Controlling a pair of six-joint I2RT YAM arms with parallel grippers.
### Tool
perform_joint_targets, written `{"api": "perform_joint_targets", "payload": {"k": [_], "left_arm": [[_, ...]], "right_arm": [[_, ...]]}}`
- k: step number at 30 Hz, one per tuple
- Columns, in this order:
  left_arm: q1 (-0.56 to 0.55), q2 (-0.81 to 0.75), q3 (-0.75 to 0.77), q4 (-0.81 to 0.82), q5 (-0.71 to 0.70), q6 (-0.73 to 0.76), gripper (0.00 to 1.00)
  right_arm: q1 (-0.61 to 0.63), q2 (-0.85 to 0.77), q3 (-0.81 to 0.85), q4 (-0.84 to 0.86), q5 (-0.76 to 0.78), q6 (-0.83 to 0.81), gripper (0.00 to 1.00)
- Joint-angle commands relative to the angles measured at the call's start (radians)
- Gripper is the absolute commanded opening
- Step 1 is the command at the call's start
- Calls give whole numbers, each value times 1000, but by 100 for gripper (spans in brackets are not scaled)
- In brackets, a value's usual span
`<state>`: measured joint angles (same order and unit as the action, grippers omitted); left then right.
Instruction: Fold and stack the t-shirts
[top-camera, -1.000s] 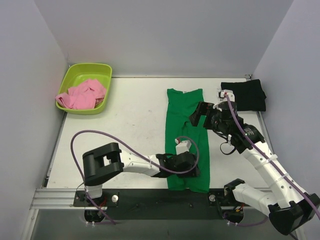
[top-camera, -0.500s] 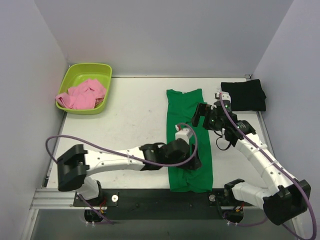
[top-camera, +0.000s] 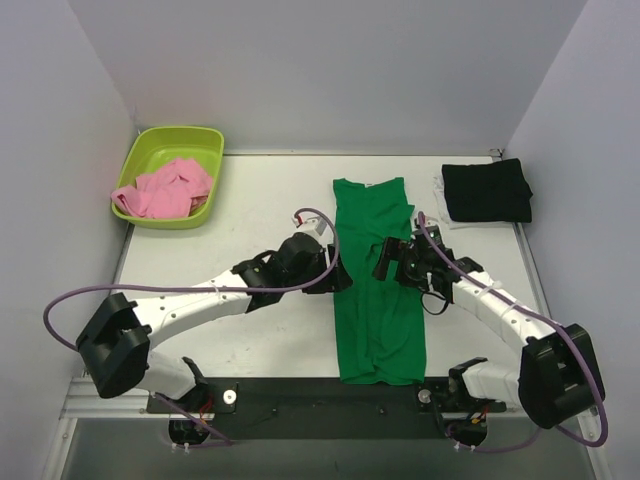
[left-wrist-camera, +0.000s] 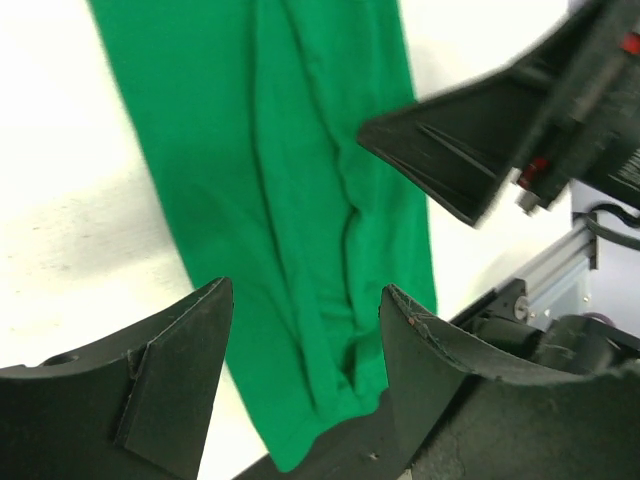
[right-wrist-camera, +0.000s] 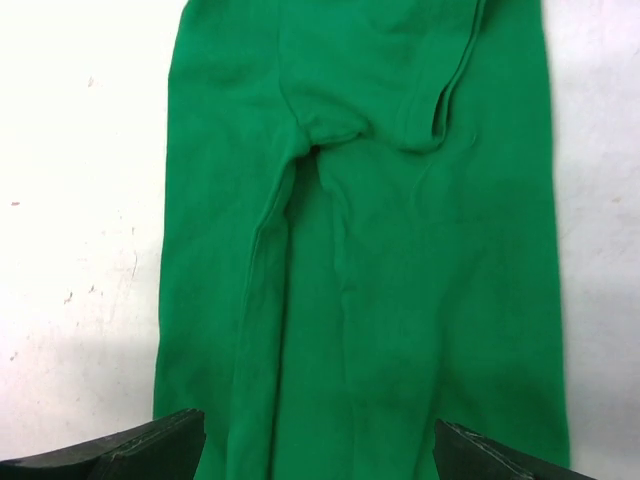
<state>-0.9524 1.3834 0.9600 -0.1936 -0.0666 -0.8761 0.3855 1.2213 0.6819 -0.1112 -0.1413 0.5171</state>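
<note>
— On the white table (top-camera: 250, 200), what lies between the arms?
— Bright green cloth t-shirt (top-camera: 380, 320), flat, in a long strip. Left gripper (top-camera: 337, 272) at its left edge, right gripper (top-camera: 385, 262) over it; both sets of fingers spread, gripping nothing.

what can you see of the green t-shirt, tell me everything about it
The green t-shirt is bright, soft-looking cloth folded lengthwise into a long narrow strip, sides tucked inward, with wrinkles running down its middle. It lies flat on the white table, right of centre, its near end reaching the table's front edge. The open left gripper is at its left edge and the open right gripper hangs over its middle; contact cannot be told.
</note>
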Motion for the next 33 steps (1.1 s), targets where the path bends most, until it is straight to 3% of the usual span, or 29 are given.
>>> {"api": "perform_joint_targets", "payload": {"k": [1,9,20,27,33], "left_arm": [[52,55,-33,109,67,26,70],[72,118,-55,175,108,16,69],[87,121,-72,178,117,3,69],[92,120,-89,217,125,-3,68],[101,109,-110,227,131,-6,68]], "right_arm": [[-7,-63,-77,132,-78,60,100],[-7,-157,-223,246,-164,129,100],[-2,-138,-235,249,-182,139,100],[7,-62,-239,266,-161,132,80],[33,9,-229,298,-138,130,76]]}}
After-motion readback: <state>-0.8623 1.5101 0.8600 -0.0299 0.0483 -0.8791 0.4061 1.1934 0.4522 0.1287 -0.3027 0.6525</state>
